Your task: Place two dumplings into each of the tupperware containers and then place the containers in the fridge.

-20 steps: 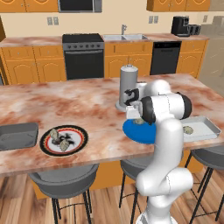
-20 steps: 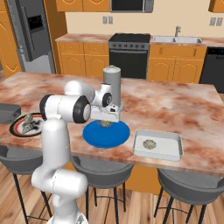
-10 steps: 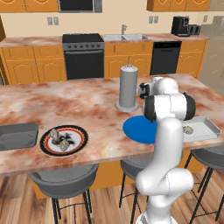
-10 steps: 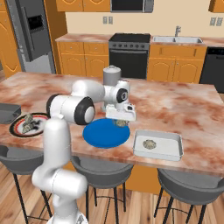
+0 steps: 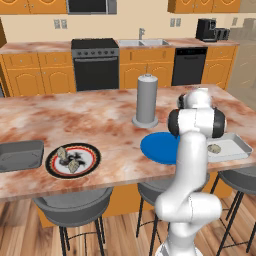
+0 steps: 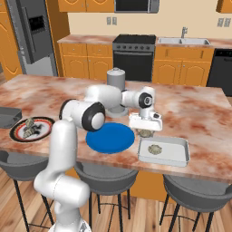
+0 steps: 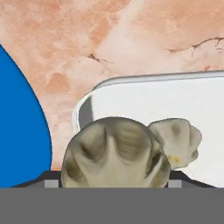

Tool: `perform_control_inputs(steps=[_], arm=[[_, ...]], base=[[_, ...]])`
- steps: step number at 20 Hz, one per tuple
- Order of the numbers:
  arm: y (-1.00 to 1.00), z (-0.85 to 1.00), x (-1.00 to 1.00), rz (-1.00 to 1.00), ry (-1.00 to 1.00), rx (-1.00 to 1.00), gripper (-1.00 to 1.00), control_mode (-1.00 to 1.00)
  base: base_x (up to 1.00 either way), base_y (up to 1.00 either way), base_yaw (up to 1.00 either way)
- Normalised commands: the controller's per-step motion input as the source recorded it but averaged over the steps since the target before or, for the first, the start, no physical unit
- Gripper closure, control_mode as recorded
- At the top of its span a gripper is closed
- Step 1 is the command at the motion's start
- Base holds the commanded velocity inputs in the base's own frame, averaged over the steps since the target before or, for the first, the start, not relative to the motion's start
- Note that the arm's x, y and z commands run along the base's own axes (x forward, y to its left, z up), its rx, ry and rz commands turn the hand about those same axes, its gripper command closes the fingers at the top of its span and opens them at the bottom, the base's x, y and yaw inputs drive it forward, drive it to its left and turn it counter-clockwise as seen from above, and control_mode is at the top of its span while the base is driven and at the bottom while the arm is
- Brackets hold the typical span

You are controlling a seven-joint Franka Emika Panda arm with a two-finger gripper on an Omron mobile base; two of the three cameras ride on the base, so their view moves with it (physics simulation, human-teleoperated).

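A beige dumpling (image 7: pixel 114 148) sits between my fingertips, and my gripper (image 6: pixel 145 131) is shut on it. It hangs just above the counter at the far-left corner of the pale tupperware container (image 6: pixel 181 158), whose rim (image 7: pixel 131 81) curves below the hand. Another dumpling (image 6: pixel 155 148) lies inside that tray, and it also appears as dumpling (image 7: pixel 177 140) and dumpling (image 5: pixel 214 148). Two more dumplings (image 5: pixel 67 159) rest on the black-and-red-rimmed plate (image 6: pixel 20 133). The dark grey container (image 5: pixel 20 155) stands at the counter's left end. The fridge (image 6: pixel 31 36) is at the far left.
A round blue plate (image 6: pixel 110 138) lies left of the pale tray. A grey cylindrical canister (image 5: pixel 146 100) stands behind it on the island. Bar stools (image 6: pixel 106 174) line the near edge. The oven (image 5: pixel 95 65), sink and dishwasher run along the back wall.
My gripper has carried the dumpling to the right, from over the blue plate to the edge of the pale container. The other things have not moved.
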Motion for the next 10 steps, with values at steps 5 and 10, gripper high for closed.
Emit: perform_control_inputs(steps=[5,10], arm=[[-0.90,0.00,-0.43,-0.05,0.13,0.00,1.00,-1.00],[-0.50,-0.25,-0.09,0.00,0.01,0.06,1.00,-1.00]], base=[[0.00,0.00,0.00],[0.00,0.00,0.00]])
